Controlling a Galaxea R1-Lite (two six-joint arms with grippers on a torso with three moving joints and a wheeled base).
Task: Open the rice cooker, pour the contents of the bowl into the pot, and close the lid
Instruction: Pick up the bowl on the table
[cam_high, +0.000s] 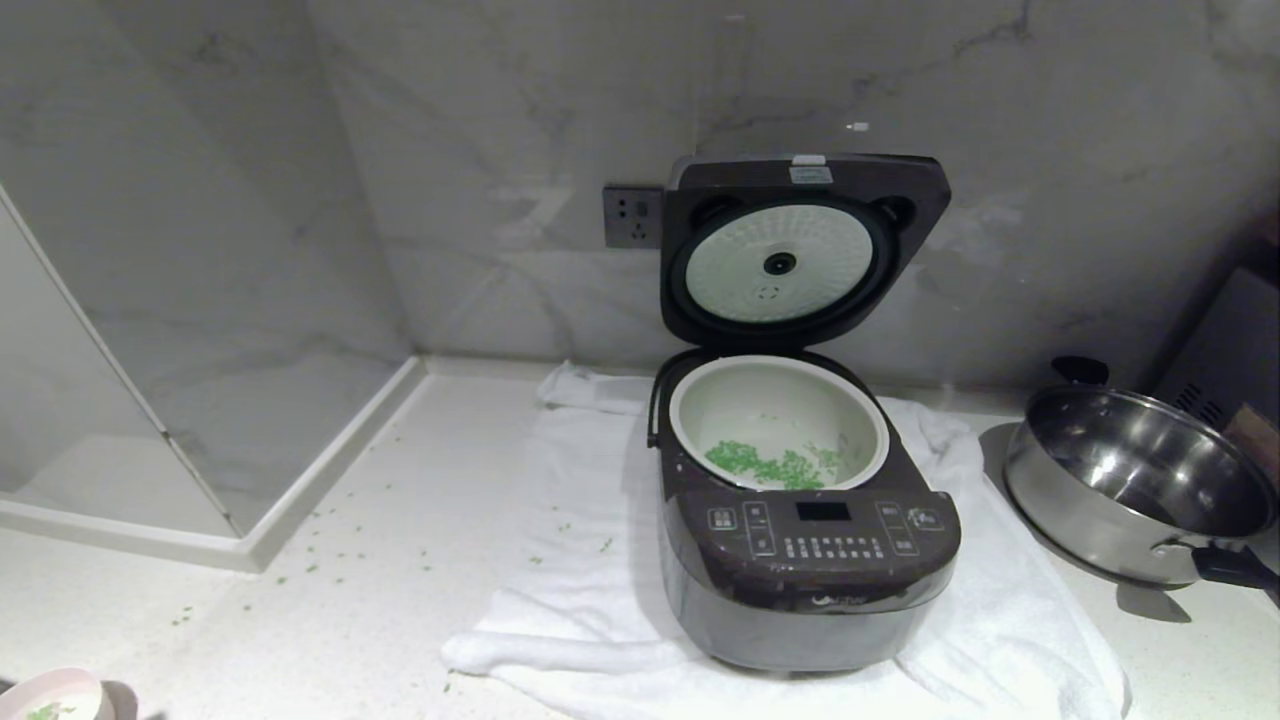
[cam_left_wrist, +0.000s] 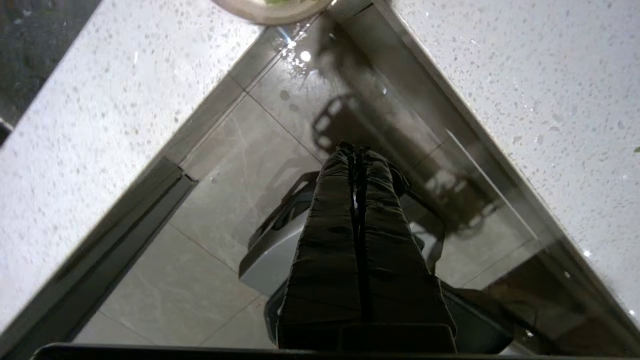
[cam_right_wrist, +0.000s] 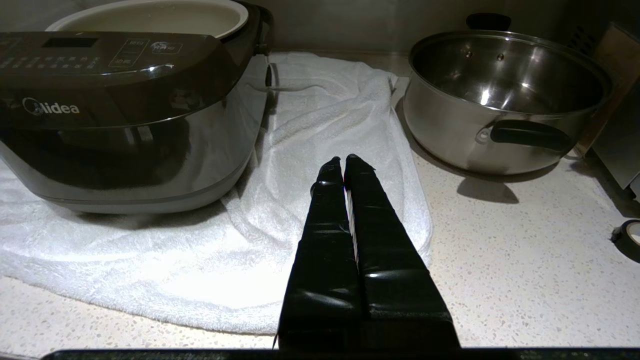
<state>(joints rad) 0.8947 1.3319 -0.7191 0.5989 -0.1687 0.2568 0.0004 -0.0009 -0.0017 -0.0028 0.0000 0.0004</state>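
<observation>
long black tape-wrapped fingers (cam_right_wrist: 370, 235)

kitchen: rice cooker (cam_high: 806, 520), steel pan (cam_high: 1140, 485), marble wall (cam_high: 400, 150)

Soft, dim overhead light gives a greyish head view, with shadows beside the cooker (cam_high: 805, 545) and pan (cam_high: 1135, 500), bright glare spots on the pan's steel and the glossy floor (cam_left_wrist: 280, 130), and slight blur in the left wrist view.

The rice cooker (cam_right_wrist: 125, 125) carries "Midea" on its front (button captions too small to read).
</observation>
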